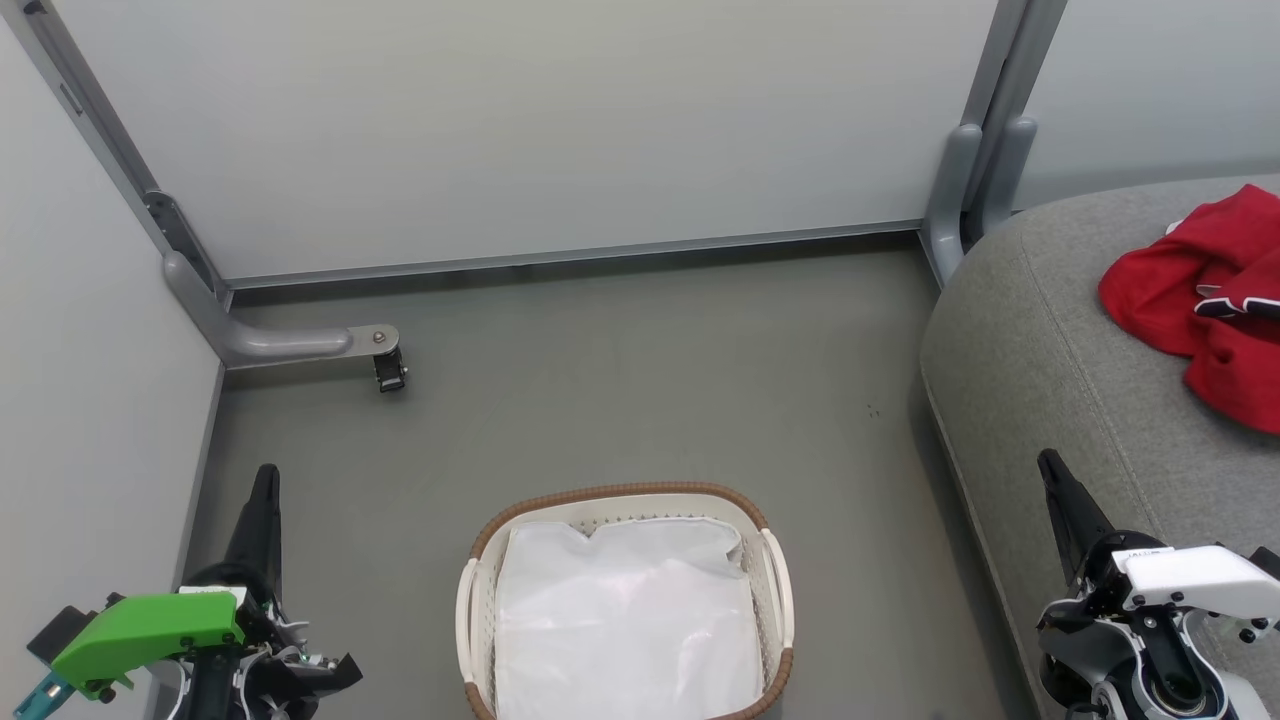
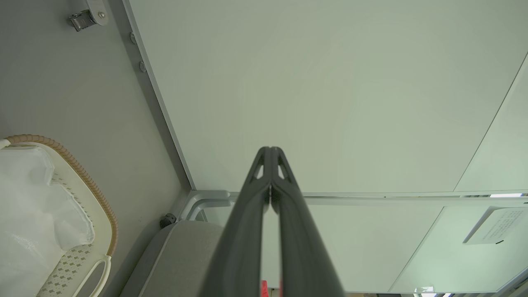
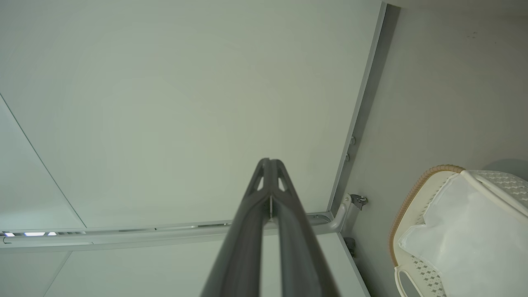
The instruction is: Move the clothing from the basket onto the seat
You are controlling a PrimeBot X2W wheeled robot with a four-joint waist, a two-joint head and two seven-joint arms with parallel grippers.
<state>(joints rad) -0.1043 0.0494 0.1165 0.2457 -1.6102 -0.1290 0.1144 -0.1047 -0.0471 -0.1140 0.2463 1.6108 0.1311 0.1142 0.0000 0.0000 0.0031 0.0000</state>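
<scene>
Red clothing point(image 1: 1200, 300) heaped on seat point(image 1: 1030, 400), well back from rounded corner. Judged light, limp, not fragile; pinch raised fold, expect drape. basket point(image 1: 620, 493) on floor near seat edge holds white liner point(image 1: 625, 610). left gripper point(image 1: 266, 475), right gripper point(image 1: 1048, 462): fingers pressed together, empty, touching nothing.

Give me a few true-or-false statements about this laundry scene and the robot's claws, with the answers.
1. The red clothing lies on the grey seat. True.
2. Inside the basket is a white liner. True.
3. The basket stands on the seat. False: it stands on the floor.
4. One claw grips a garment. False: the left claw and right claw are both shut on nothing.
</scene>
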